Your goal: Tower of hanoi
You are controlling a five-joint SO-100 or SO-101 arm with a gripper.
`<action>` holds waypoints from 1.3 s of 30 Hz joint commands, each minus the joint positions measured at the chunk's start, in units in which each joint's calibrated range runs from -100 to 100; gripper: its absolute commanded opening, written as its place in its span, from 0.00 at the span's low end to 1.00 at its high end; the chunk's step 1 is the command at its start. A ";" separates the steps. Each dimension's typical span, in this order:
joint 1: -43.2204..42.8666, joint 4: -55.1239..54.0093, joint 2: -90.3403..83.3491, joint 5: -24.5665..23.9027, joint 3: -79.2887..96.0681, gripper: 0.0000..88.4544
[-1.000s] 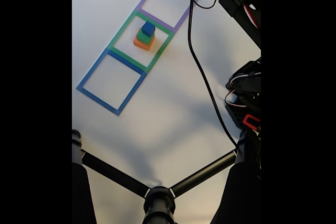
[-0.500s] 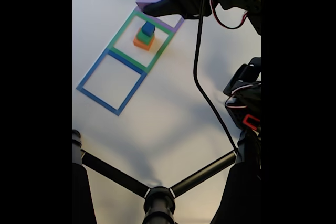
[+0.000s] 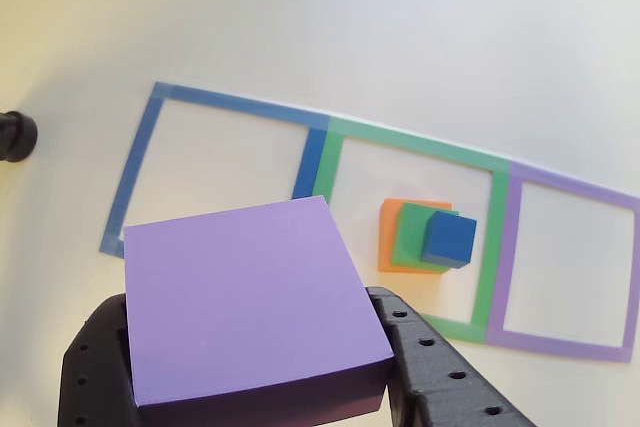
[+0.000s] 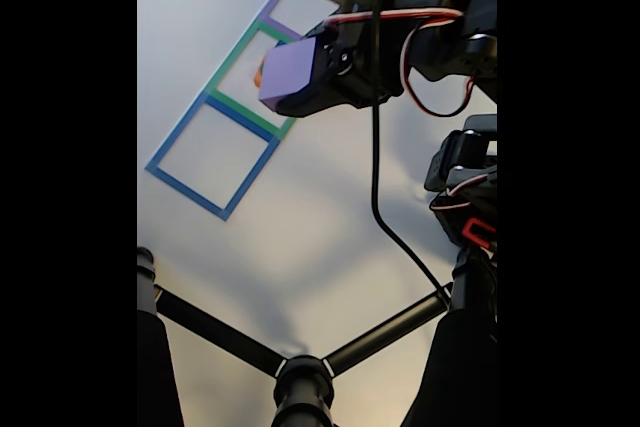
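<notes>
The jaws are clamped on the sides of one large purple block (image 3: pixel 250 307), carried in the air above the counter (image 3: pixel 350 27), likely for transfer between squares. Beyond it, the green square (image 3: pixel 500 237) holds one stack of three cubes: orange (image 3: pixel 388 242), green (image 3: pixel 408 242), blue (image 3: pixel 448 239). One blue square (image 3: pixel 135 162) and one purple square (image 3: pixel 510 257) flank it.

the blue square (image 3: pixel 215 162) and purple square (image 3: pixel 570 272) lie bare; a block stack (image 3: pixel 428 237) occupies the green square (image 3: pixel 415 212).
</notes>
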 commanded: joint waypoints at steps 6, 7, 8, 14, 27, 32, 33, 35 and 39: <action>-3.20 -32.29 -3.83 0.00 29.35 0.12; -3.36 -35.52 -3.59 0.00 31.81 0.12; -3.51 -38.92 -3.43 0.00 34.35 0.12; -4.04 -63.53 1.78 0.00 49.35 0.12; -4.50 -105.21 23.97 0.00 62.16 0.12; -4.88 -117.11 35.19 0.00 60.52 0.12; -4.88 -118.73 36.95 0.00 60.16 0.12; -4.80 -122.13 40.56 0.00 59.52 0.12; -4.50 -127.23 47.53 0.00 57.61 0.12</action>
